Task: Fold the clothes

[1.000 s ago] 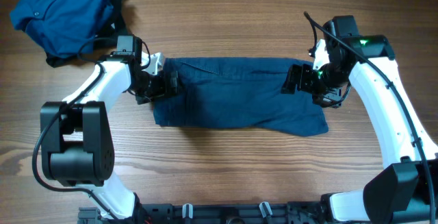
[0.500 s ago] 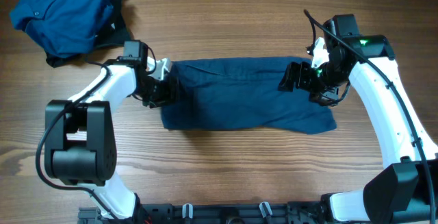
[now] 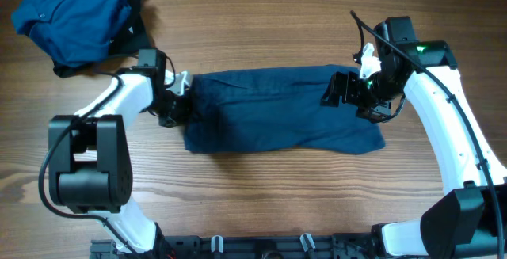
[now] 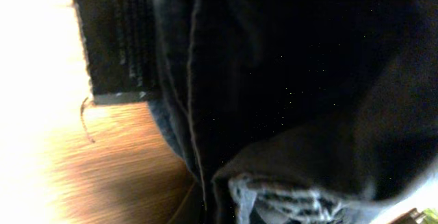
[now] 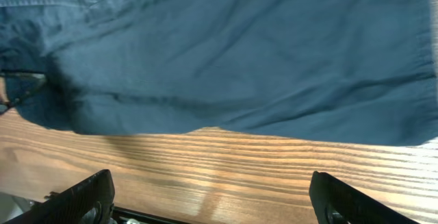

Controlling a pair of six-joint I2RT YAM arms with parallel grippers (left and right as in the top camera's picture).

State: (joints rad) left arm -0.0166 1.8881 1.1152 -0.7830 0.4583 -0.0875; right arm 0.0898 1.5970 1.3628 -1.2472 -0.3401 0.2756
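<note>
The dark navy shorts (image 3: 277, 112) lie flattened lengthwise across the middle of the table. My left gripper (image 3: 184, 106) is at their left end, shut on the edge of the cloth. In the left wrist view the navy fabric (image 4: 294, 80) fills nearly everything, with a pale frayed hem (image 4: 274, 195) bunched at the bottom; the fingers themselves are hidden. My right gripper (image 3: 331, 93) hovers over the shorts' right part, open. Its black fingers (image 5: 89, 198) stand wide apart with bare wood between them, and the shorts (image 5: 239, 53) lie just beyond.
A brighter blue buttoned shirt (image 3: 71, 13) lies crumpled in the far left corner on a dark piece of cloth (image 3: 135, 23). Wooden tabletop (image 3: 261, 196) surrounds the shorts. The arm bases (image 3: 261, 247) line the near edge.
My left gripper has closed from open onto the shorts' left edge, and that edge has shifted slightly right. The right arm has barely moved and stays open.
</note>
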